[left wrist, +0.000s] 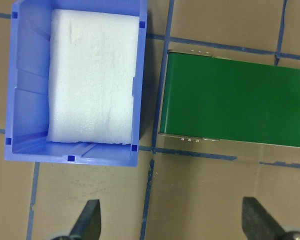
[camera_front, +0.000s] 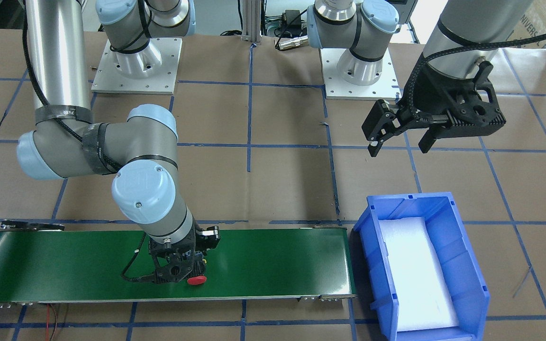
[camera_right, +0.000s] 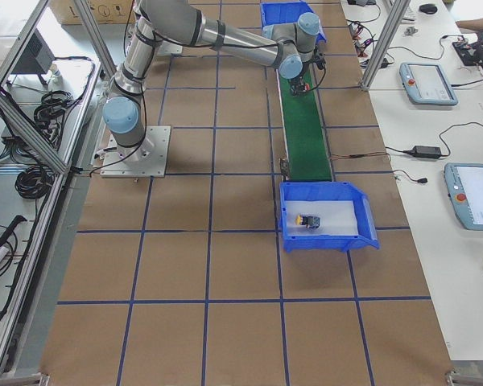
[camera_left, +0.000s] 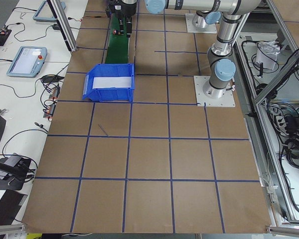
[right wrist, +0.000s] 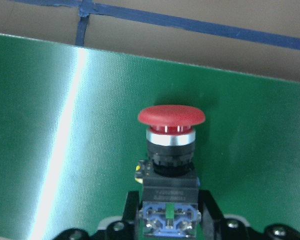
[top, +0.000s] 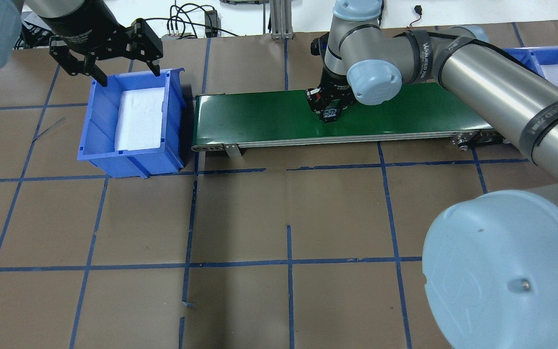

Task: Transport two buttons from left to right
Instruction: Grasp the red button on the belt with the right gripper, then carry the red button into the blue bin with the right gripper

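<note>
The red-capped button point(right wrist: 171, 116) lies on its side near the middle of the green conveyor belt point(camera_front: 277, 265), cap pointing away from the wrist. My right gripper point(camera_front: 178, 274) is down at the belt, closing on the button's black body, with the red cap point(camera_front: 196, 280) sticking out beside the fingers. The yellow-capped button point(camera_right: 308, 219) lies on white foam inside the blue bin point(camera_right: 330, 245) at the belt's right end. My left gripper point(camera_front: 402, 142) hangs open and empty in the air behind the other blue bin point(camera_front: 363, 227), whose foam pad is bare.
The belt point(top: 259, 116) runs between the two bins across brown paper marked with blue tape lines. In the overhead view the right arm's elbow point(top: 502, 271) fills the lower right. Both arm bases stand on white plates behind the belt.
</note>
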You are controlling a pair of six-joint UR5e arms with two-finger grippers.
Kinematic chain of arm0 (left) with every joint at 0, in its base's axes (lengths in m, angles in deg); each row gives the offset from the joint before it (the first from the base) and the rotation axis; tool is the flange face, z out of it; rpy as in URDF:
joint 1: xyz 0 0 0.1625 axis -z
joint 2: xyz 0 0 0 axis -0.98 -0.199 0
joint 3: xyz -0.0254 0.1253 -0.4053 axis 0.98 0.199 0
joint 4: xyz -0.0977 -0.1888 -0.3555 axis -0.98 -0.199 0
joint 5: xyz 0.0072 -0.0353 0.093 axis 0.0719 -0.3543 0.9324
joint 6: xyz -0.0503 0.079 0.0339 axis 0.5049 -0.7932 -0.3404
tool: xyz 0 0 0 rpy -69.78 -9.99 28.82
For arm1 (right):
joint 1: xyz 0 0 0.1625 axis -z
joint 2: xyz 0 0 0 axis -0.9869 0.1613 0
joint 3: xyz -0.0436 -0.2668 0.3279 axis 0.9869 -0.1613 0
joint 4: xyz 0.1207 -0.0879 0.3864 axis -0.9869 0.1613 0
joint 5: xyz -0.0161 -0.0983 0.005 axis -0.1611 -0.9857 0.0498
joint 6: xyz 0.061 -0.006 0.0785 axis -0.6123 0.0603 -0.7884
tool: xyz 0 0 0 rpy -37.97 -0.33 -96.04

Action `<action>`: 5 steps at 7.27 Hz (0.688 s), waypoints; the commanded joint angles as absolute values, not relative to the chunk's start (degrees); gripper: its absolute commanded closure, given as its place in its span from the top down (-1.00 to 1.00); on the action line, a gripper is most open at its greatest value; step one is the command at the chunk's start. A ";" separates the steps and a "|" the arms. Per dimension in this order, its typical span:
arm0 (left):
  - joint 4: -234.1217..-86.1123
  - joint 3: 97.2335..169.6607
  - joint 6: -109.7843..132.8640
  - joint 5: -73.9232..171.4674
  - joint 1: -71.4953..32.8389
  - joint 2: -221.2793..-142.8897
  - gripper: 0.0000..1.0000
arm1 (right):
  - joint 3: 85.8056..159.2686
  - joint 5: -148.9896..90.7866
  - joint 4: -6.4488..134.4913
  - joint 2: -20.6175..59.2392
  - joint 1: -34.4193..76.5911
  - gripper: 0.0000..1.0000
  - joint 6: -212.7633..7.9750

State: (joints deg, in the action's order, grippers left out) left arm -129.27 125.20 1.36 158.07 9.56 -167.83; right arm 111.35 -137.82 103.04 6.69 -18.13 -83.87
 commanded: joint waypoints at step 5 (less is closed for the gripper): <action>-129.35 124.05 -3.45 158.64 9.45 -168.29 1.00 | 109.97 -138.61 95.12 11.55 4.90 -0.78 -51.52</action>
State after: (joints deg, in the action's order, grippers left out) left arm -129.22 124.97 -3.40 158.46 9.45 -168.00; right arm 110.48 -138.31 96.50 10.64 -1.74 -61.17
